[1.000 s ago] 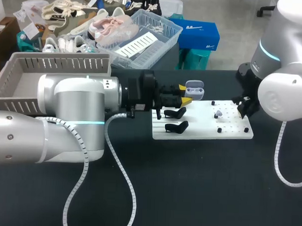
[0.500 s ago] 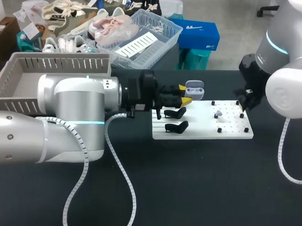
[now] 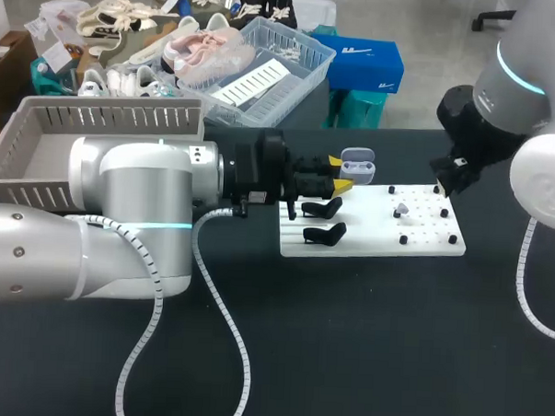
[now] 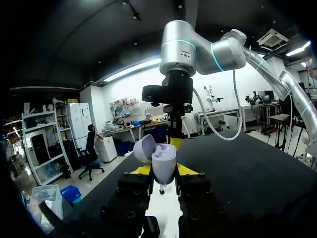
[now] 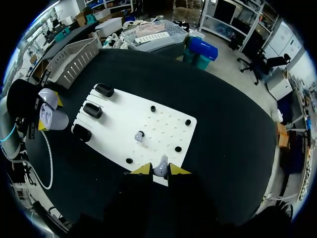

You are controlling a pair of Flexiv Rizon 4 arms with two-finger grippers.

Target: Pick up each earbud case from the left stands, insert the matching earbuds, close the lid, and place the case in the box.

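Black table (image 3: 363, 359), two arms, each gripping one pale lilac piece over a white board (image 3: 368, 241).

At the table's left edge, a grey slatted box (image 3: 106, 118) sits behind the left arm (image 3: 121, 210). The board lies mid-table, with black stands (image 3: 322, 208) on its left part and small pegs (image 3: 403, 239) on its right. The left gripper (image 4: 163, 170) has its fingers clamped narrowly on the earbud case (image 4: 163, 161), upright with its lid tipped back, over the board near the stands. The right gripper (image 5: 155, 169) hangs above the board's right edge, tips pinched on one earbud (image 5: 160, 172). A second earbud (image 5: 139, 137) rests among the pegs.
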